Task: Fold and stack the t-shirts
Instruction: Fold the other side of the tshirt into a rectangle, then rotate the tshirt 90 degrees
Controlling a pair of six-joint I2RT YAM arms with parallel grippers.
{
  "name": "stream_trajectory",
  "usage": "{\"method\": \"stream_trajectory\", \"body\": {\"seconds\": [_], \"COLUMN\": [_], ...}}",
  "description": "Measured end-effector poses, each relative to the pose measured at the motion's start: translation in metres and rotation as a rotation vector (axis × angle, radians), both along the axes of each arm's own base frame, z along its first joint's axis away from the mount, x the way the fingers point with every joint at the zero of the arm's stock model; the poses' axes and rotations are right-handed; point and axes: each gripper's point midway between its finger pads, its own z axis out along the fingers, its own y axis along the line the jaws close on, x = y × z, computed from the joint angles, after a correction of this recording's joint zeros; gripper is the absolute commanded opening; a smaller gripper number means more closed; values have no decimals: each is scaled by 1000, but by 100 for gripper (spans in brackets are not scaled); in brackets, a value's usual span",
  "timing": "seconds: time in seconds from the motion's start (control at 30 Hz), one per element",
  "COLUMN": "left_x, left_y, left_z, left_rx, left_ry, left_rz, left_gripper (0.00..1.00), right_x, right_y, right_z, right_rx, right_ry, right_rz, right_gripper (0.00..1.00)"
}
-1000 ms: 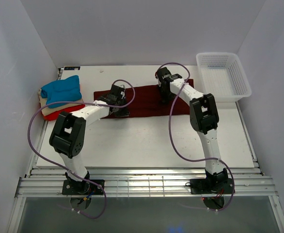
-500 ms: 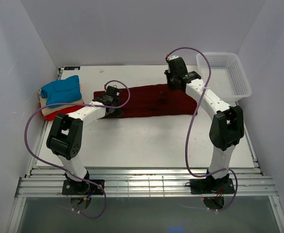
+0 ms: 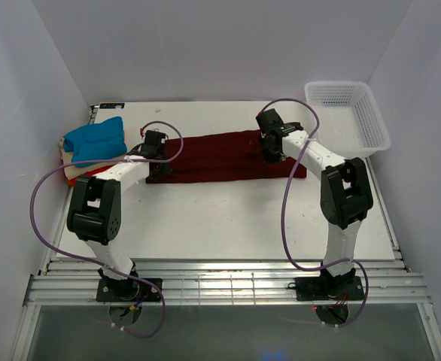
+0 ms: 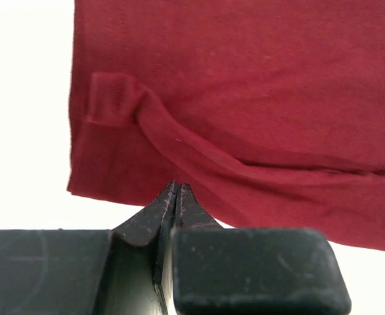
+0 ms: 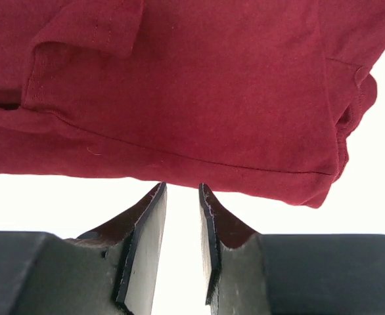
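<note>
On table [image 3: 228, 218] centre | shirt [image 3: 220, 156] spread as long band, folded stack [image 3: 94, 141] at left | left gripper [image 4: 178, 188] clenched at near hem — cloth caught? unclear | right gripper [image 5: 181, 189] parted, just short of hem | pinch both layers, lift level

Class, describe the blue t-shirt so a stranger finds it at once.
Start at the white table and go to its far left corner, where folded shirts are piled. The blue t-shirt lies on top, the only bright blue cloth.
</note>
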Motion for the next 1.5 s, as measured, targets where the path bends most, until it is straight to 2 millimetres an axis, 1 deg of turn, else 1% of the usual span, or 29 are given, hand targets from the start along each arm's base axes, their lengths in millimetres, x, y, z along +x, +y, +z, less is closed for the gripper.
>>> {"method": "stream_trajectory", "body": {"seconds": [0.17, 0.33, 0.53, 0.67, 0.73, 0.8, 0.87, 1.03, 1.17, 1.3, 1.5], "left_x": [4, 3, 4, 0, -5, -14, -24, -51, -76, -107, -155], "left_y": [15, 30, 42, 47, 47, 48, 48, 45, 41, 33, 16], "left_z": [-8, -27, -27, -28, -28, -29, -29, -30, -30, -30, -24], "left_rx": [21, 57, 80, 89, 87, 83, 73, 28, -19, -79, -147], "left_ry": [4, 46, 44, 48, 51, 60, 65, 90, 113, 149, 196], "left_rz": [9, 33, 71, 92, 98, 103, 106, 110, 117, 125, 114], "left_gripper": [11, 8, 8, 8, 8, 8, 8, 6, 5, 5, 5], "right_x": [0, -1, -8, -7, -6, -4, -4, -8, -3, 3, 23], "right_y": [1, 1, -2, -5, -8, -12, -16, -20, -17, -15, -8], "right_z": [0, -1, -9, -10, -10, -14, -24, -59, -60, -60, -61], "right_rx": [8, 12, 1, 1, 4, 5, 0, -19, -16, -23, -23], "right_ry": [2, 3, 28, 27, 28, 36, 58, 137, 142, 156, 142], "right_rz": [-9, -18, -23, -34, -48, -66, -79, -106, -105, -106, -114], "right_gripper": [32, 32, 32, 32, 32, 32, 32, 32, 31, 31, 31]}}
